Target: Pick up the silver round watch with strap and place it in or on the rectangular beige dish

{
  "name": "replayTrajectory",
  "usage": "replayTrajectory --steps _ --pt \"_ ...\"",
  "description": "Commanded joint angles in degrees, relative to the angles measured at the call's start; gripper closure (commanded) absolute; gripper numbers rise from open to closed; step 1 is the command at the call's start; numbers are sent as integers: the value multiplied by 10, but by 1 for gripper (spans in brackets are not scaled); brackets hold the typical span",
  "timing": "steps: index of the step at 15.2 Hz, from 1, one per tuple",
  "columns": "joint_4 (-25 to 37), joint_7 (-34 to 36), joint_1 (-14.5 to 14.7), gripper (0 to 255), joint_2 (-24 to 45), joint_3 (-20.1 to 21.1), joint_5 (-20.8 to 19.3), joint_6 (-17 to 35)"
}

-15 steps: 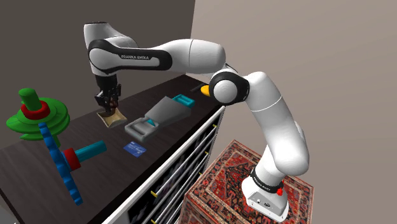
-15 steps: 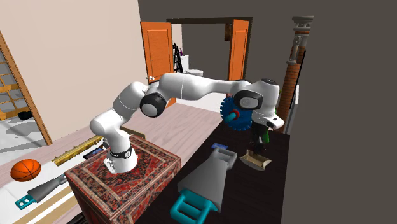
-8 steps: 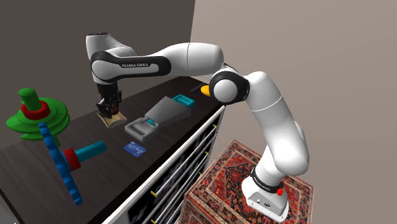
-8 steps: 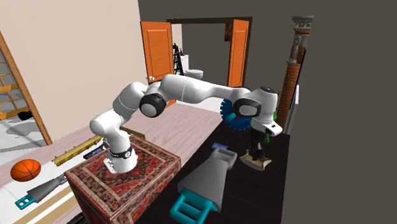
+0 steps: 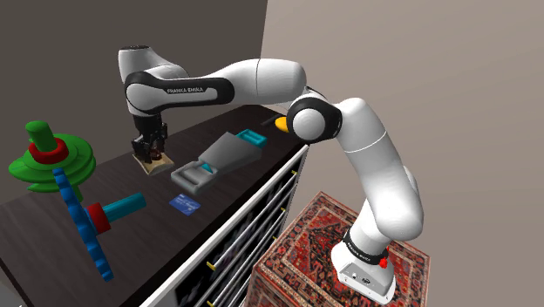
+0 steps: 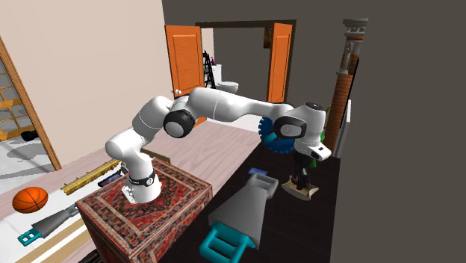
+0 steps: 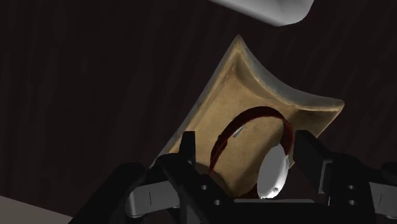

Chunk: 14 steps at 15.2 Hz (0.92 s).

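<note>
pincer (image 5: 150, 151): hanging right down at the little beige dish (image 5: 157, 165), far side of the dark table (image 5: 52, 253)
shoulder view's left: green ring toy (image 5: 48, 161), blue gear thing (image 5: 87, 228) nearer
middle: grey gadget (image 5: 212, 164), small blue card (image 5: 184, 205) near it
stand (image 5: 323, 262): red patterned box

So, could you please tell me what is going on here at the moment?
The white Franka arm holds its black pincer low over the beige dish on the dark cabinet top. The watch, a silver face on a dark red strap, is within the dish's rim, right at the pincer. Whether the pincer grips it cannot be told.
</note>
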Motion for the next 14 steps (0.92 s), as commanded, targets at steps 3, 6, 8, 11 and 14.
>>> replayTrajectory --steps 3,6,8,11,14 --pt "0 0 0 0 0 0 0 0" --pt "20 -1 2 0 0 0 1 -19" --pt "71 -5 8 0 7 0 1 -63" --pt "96 -6 12 0 12 -1 1 -82" --pt "96 -6 12 0 12 -1 1 -82"
